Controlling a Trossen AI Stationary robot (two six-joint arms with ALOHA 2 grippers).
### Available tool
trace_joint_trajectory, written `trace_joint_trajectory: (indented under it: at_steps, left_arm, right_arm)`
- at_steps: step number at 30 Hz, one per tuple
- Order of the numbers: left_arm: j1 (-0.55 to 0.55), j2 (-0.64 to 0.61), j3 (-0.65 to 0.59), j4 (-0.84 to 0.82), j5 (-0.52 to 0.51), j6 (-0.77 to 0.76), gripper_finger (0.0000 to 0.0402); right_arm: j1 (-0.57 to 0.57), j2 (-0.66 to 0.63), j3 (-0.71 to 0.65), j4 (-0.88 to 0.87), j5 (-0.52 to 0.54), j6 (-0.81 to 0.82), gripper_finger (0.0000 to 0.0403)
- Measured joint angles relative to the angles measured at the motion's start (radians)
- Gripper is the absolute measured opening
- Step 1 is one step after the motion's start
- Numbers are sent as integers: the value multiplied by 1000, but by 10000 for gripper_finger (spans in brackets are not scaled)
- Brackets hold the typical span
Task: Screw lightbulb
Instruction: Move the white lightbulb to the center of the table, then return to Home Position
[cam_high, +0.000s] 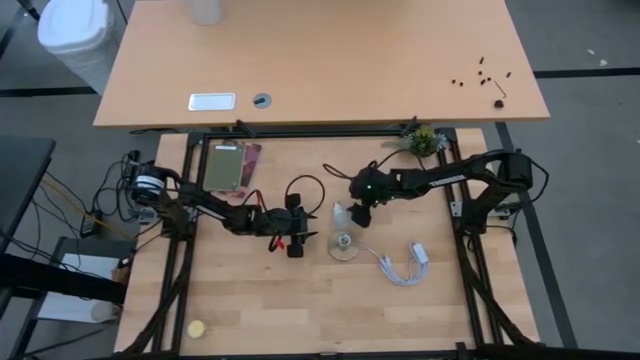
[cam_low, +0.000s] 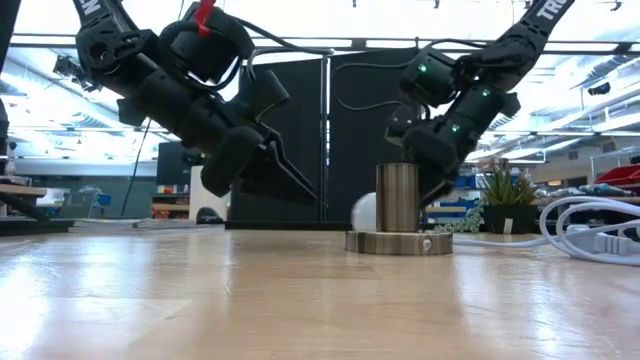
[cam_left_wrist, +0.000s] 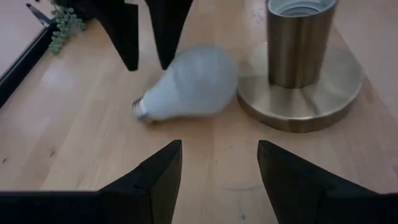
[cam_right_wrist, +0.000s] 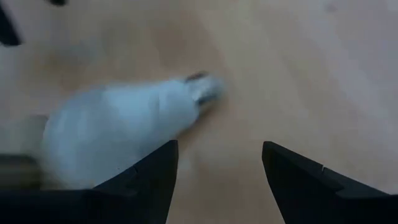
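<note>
The white lightbulb (cam_left_wrist: 186, 84) lies on its side on the wooden table, its glass end against the base of the brass socket (cam_left_wrist: 298, 43) and its screw base (cam_right_wrist: 205, 87) pointing away from it. The socket stands upright on its round disc (cam_high: 343, 246). My right gripper (cam_right_wrist: 217, 180) hangs open just above the bulb (cam_high: 341, 213), fingers slanting down; the left wrist view shows its fingertips (cam_left_wrist: 163, 59) close by the bulb's neck. My left gripper (cam_left_wrist: 217, 180) is open, low over the table to the socket's left, pointing at bulb and socket.
A white cable with a plug block (cam_high: 405, 262) lies right of the socket. A small plant (cam_high: 424, 140) and a flat greenish card (cam_high: 227, 165) sit at the far side. A yellow bit (cam_high: 197, 328) lies near the front left. Bare wood lies toward the near edge.
</note>
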Motion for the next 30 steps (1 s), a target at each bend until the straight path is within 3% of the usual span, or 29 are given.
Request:
trace_joint_trajectory:
  at_steps: [5,11,25,30]
  left_arm:
    - [-3,0,0,-2,-7,13,214]
    - [-3,0,0,-5,-10,4,214]
    - [4,-1,0,-57,-13,-15,214]
    - [-24,-35,0,-69,-26,-68,214]
  right_arm:
    - [26,27,0,59,-52,-7,242]
    - [15,7,-1,23,125,9,238]
    - [27,12,0,85,81,18,235]
    - [58,-74,-1,79,9,50,235]
